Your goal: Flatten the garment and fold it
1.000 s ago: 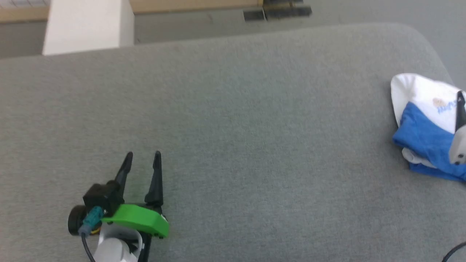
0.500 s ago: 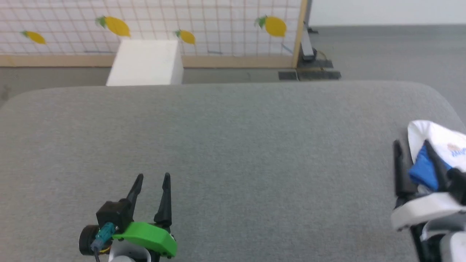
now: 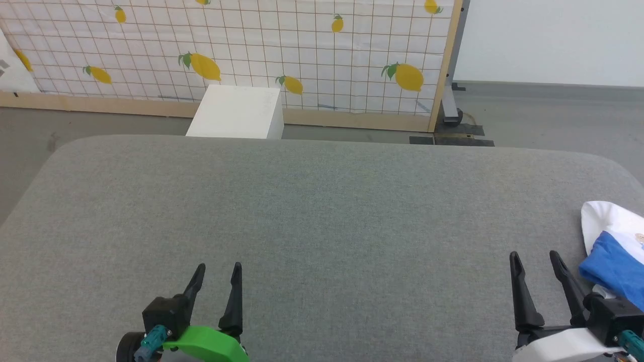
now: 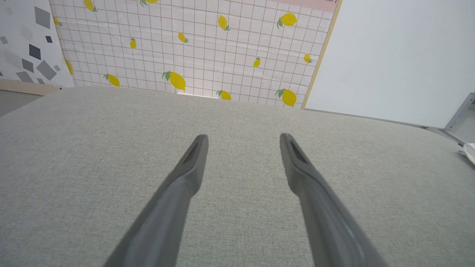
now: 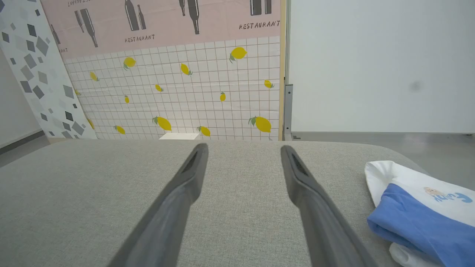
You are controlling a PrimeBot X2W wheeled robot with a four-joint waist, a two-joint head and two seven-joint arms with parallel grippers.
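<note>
Lying folded just right of the right gripper (image 3: 533,254), fingers spread and empty, the garment (image 3: 616,256) is well apart from the left gripper (image 3: 219,265), likewise spread; the right arm is nearer.

1. Left gripper (image 3: 219,267), on a green mount, sits at lower left, its two dark fingers (image 4: 187,178) parted, pointing forward and holding nothing.
2. Right gripper (image 3: 533,256), on a white mount, sits at lower right, its fingers (image 5: 185,185) likewise parted and empty, level with the left.
</note>
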